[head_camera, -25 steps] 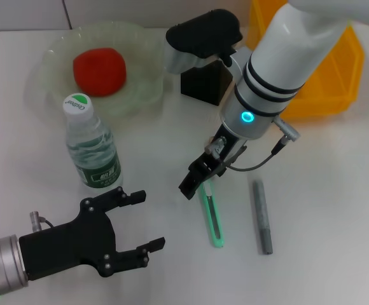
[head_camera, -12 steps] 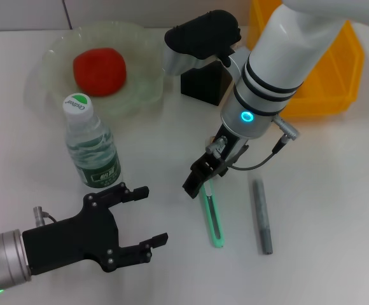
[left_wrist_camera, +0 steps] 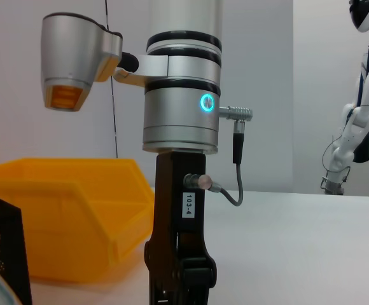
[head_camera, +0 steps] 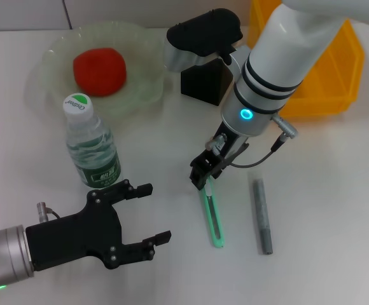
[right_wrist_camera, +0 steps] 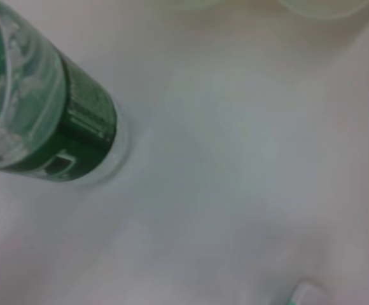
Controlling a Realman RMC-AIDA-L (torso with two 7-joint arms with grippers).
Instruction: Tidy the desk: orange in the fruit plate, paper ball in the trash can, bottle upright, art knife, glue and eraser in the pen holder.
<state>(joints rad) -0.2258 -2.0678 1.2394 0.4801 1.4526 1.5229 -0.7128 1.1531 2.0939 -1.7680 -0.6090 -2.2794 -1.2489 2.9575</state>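
The orange (head_camera: 99,71) lies in the pale green fruit plate (head_camera: 51,58) at the back left. In front of the plate the bottle (head_camera: 92,150) (right_wrist_camera: 44,121) stands upright. The mint-green art knife (head_camera: 213,217) lies flat at the desk's middle, and the grey glue (head_camera: 262,216) lies to its right. My right gripper (head_camera: 203,173) hangs at the knife's far end. Near the front edge, just in front of the bottle, my left gripper (head_camera: 154,213) is open and holds nothing. The pen holder (head_camera: 207,82) and the yellow trash can (head_camera: 327,73) stand at the back. Paper ball and eraser are out of view.
In the left wrist view the right arm's wrist (left_wrist_camera: 181,121) rises close in front, with the trash can (left_wrist_camera: 63,216) and the pen holder's mesh (left_wrist_camera: 3,248) behind it. Bare desk (head_camera: 324,190) lies right of the glue.
My left gripper has slid a little to the right, towards the knife. My right gripper has shifted slightly to the right. The knife and glue have not moved.
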